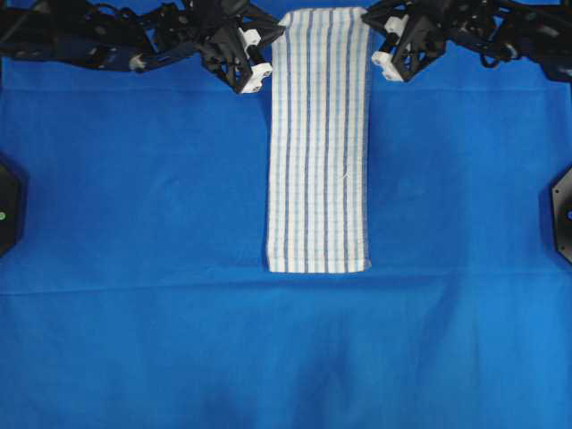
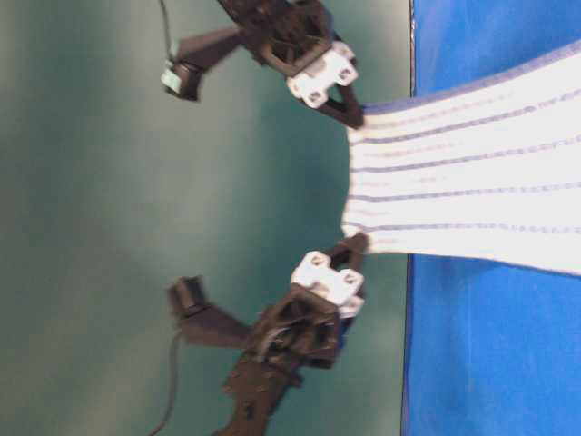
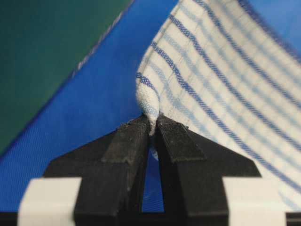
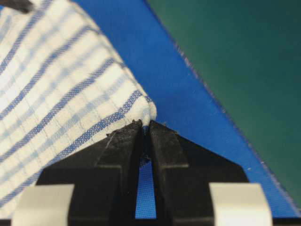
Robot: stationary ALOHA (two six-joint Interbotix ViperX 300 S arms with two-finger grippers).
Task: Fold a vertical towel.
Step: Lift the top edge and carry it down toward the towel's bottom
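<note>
The towel (image 1: 318, 152), white with thin blue stripes, runs lengthwise down the middle of the overhead view. Its near end lies flat and its far end is lifted off the surface. My left gripper (image 1: 275, 40) is shut on the far left corner. The left wrist view shows the cloth (image 3: 221, 75) bunched between the black fingertips of the left gripper (image 3: 153, 123). My right gripper (image 1: 368, 40) is shut on the far right corner. In the right wrist view that gripper (image 4: 146, 126) pinches the towel's edge (image 4: 61, 94). The table-level view shows the towel (image 2: 454, 182) stretched taut between both grippers.
A large plain blue cloth (image 1: 134, 223) covers the table under the towel, with a crease across it just below the towel's near end. Green surface (image 3: 47, 47) lies beyond the cloth's far edge. Black mounts sit at the left (image 1: 7, 206) and right (image 1: 563, 210) edges.
</note>
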